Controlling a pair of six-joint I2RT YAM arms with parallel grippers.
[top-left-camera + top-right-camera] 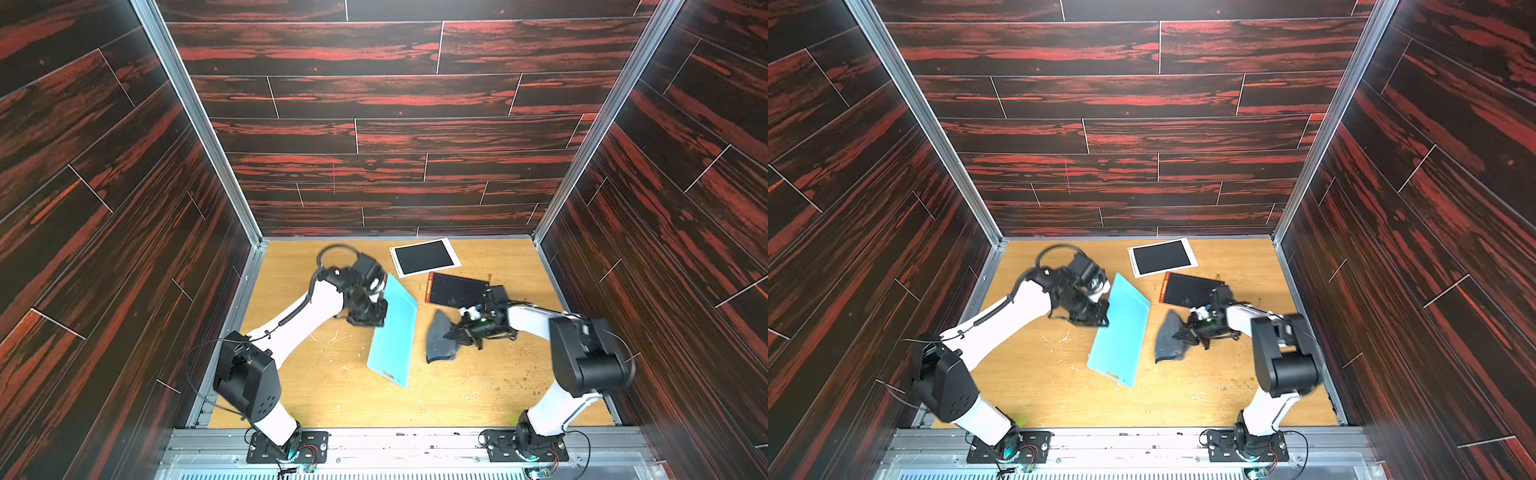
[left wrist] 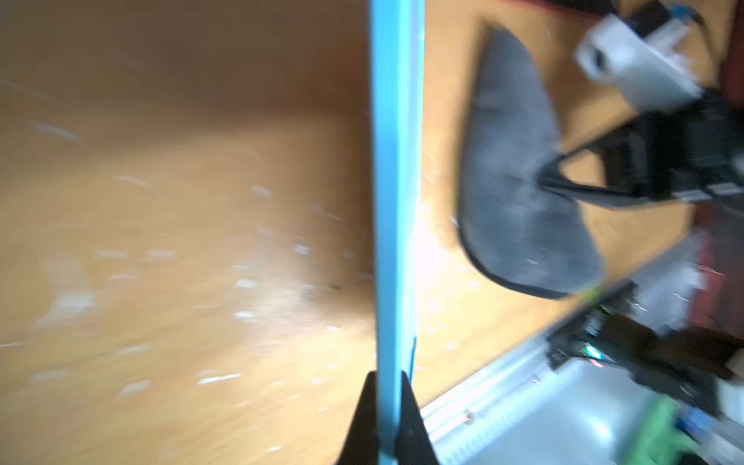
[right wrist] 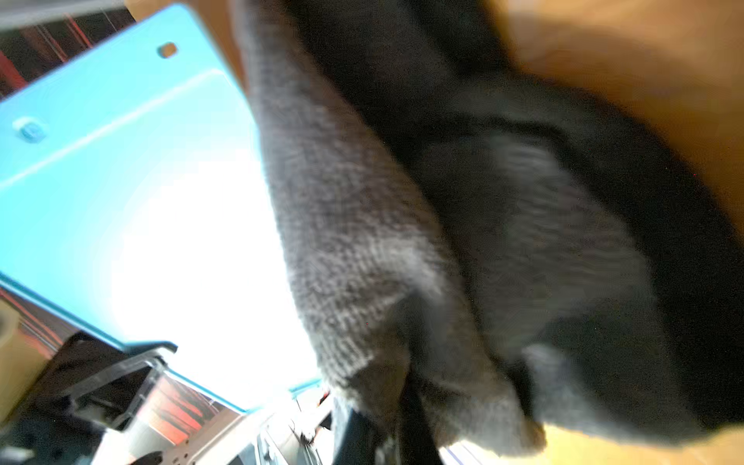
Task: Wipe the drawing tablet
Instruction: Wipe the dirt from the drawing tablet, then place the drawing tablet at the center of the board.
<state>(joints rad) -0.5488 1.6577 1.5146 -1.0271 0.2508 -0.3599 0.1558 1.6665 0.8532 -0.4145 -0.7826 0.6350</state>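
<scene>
Centre frame, tablet point(image 1: 395, 332) is clamped by left pincer point(image 2: 388, 386), cloth point(image 1: 436, 347) by right pincer point(image 1: 451, 333); cloth should be swept flat across it.

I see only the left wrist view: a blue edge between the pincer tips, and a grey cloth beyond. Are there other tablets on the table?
Observer: Yes, two at the far side: a white tablet and a red tablet.
Operator: Where on the blue tablet does the left pincer hold?
Observer: The left pincer is shut about midway on one long edge of the blue tablet.
Operator: Has its face any marks?
Observer: The right wrist view shows a small hole near the corner closest to the cloth.
</scene>
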